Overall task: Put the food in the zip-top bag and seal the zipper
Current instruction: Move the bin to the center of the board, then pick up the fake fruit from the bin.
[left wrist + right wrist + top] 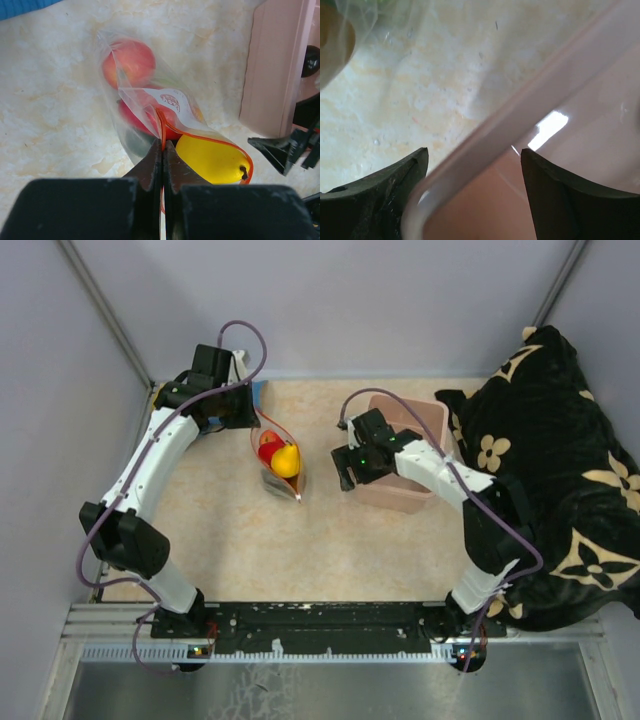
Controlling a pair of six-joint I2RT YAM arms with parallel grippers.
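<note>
The zip-top bag [281,468] lies at the table's middle, its mouth open. Its red-orange zipper [210,134] loops round a yellow fruit [212,159] with a dark stem that sits in the mouth. Red fruits [131,59] and a dark green one [135,141] lie deeper inside. The yellow [287,461] and red fruit [268,445] also show from above. My left gripper [163,146] is shut on the zipper strip at one end of the mouth; from above it [250,417] is at the bag's far end. My right gripper [474,151] is open and empty, its fingers astride the pink tub's rim [530,95].
The pink tub [405,495] stands right of the bag, with my right gripper [346,468] at its left wall. A black flowered blanket [555,470] fills the right side. A blue cloth [20,6] lies at the far left near the back wall.
</note>
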